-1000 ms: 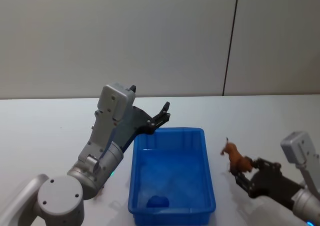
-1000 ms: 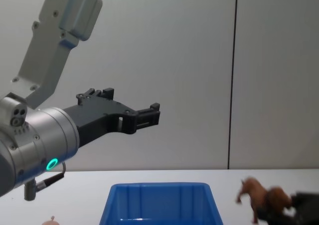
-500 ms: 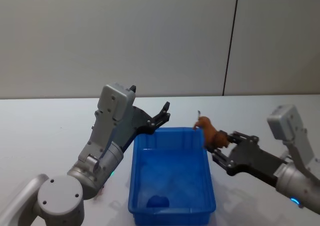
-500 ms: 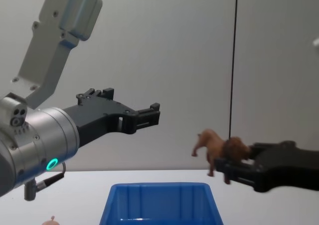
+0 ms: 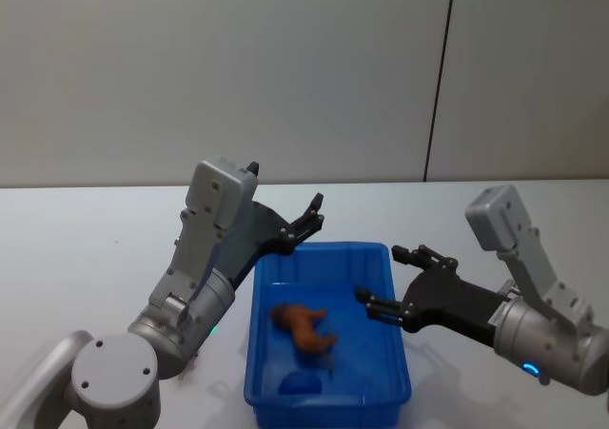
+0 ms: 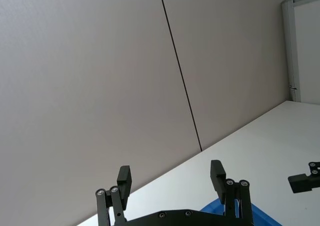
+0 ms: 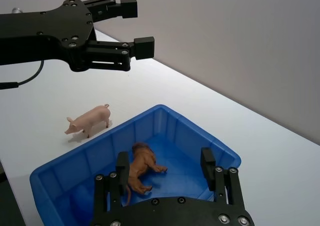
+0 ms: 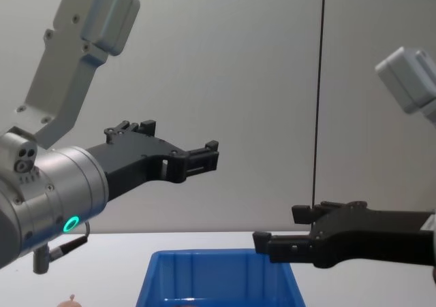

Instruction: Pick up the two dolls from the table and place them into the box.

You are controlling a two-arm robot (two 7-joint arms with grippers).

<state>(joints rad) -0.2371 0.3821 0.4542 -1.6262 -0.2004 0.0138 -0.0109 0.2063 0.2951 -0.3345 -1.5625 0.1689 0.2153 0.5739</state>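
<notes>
Dropped since the earlier frame, the brown doll (image 5: 303,326) now lies on the floor of the box (image 5: 324,412). The right gripper (image 5: 381,275) hangs empty, jaws spread, over the right rim. The pink doll (image 7: 89,121) stands on the table (image 5: 76,248) beside the box. The left gripper (image 5: 314,213), spread and empty, is raised beyond.

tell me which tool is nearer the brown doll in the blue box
Right. The right tool hangs open low over the box, just right of the brown doll lying inside. The left tool is open, higher up, past the far rim.
</notes>
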